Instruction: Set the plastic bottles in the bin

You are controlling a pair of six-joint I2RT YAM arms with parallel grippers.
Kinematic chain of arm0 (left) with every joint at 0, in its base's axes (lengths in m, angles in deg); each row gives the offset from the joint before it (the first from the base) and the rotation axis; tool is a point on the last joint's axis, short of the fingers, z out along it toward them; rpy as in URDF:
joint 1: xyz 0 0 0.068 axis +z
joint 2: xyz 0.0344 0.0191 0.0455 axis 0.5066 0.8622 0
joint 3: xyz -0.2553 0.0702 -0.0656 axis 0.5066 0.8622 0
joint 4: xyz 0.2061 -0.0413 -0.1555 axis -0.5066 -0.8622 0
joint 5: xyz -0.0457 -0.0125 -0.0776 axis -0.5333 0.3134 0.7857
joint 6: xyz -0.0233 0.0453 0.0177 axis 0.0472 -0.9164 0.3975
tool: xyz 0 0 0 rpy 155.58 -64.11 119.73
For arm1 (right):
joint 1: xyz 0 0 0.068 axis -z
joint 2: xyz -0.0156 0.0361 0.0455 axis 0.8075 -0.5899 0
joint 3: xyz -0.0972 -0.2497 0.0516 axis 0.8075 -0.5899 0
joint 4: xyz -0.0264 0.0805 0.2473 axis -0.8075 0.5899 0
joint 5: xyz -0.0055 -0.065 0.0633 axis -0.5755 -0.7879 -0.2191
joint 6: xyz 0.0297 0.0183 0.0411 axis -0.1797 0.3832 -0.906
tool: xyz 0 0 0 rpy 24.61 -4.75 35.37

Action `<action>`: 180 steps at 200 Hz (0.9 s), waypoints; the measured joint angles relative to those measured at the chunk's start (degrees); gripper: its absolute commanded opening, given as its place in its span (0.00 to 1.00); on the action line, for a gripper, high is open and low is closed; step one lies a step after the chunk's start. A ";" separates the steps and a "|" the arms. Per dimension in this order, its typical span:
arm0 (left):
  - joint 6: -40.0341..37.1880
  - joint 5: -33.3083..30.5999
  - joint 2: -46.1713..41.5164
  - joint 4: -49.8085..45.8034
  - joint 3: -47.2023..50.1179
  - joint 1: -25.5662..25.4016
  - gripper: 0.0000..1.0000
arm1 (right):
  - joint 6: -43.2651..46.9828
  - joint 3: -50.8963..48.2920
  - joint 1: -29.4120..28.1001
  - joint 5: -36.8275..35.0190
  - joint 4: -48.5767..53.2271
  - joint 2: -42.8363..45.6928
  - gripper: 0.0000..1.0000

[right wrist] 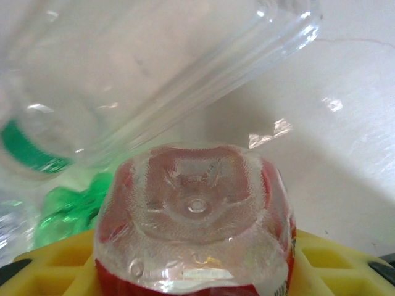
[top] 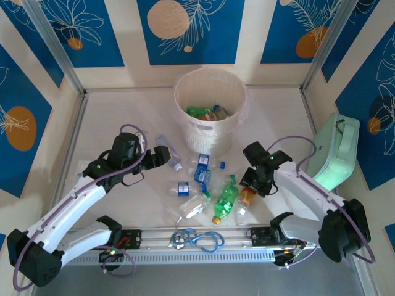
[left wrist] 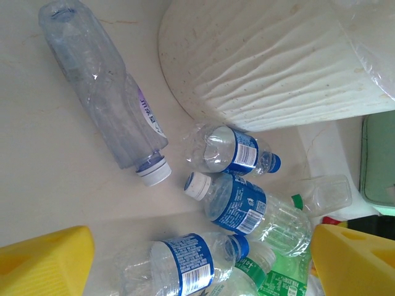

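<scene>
The bin (top: 210, 108), a ribbed cream-white basket, stands at the back centre with a few bottles inside. Several plastic bottles (top: 213, 191) lie scattered in front of it. My left gripper (top: 162, 158) hangs open over blue-labelled bottles (left wrist: 253, 206), nothing between its yellow fingers (left wrist: 43, 259). A large clear bottle (left wrist: 105, 92) lies to the left beside the bin (left wrist: 278, 61). My right gripper (top: 252, 185) is shut on a red-labelled bottle (right wrist: 194, 216), whose base faces the wrist camera. A clear bottle with a green cap (right wrist: 142, 80) lies just beyond it.
A mint-green case (top: 336, 151) leans at the right wall. A blue cable loop (top: 200, 239) lies on the front rail between the arm bases. A green bottle (top: 227, 197) lies close to the left of my right gripper.
</scene>
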 measured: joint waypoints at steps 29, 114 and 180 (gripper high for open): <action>0.00 -0.55 0.00 -0.24 0.09 0.00 0.90 | 0.59 5.88 -3.08 -2.27 3.17 5.29 0.50; 1.33 -2.16 0.02 -1.22 0.09 0.00 0.90 | 12.20 48.61 -3.45 -4.24 3.32 0.76 0.51; 1.68 -2.62 2.01 -2.67 0.09 0.02 0.91 | 17.90 69.96 -0.85 0.68 -1.64 -20.35 0.51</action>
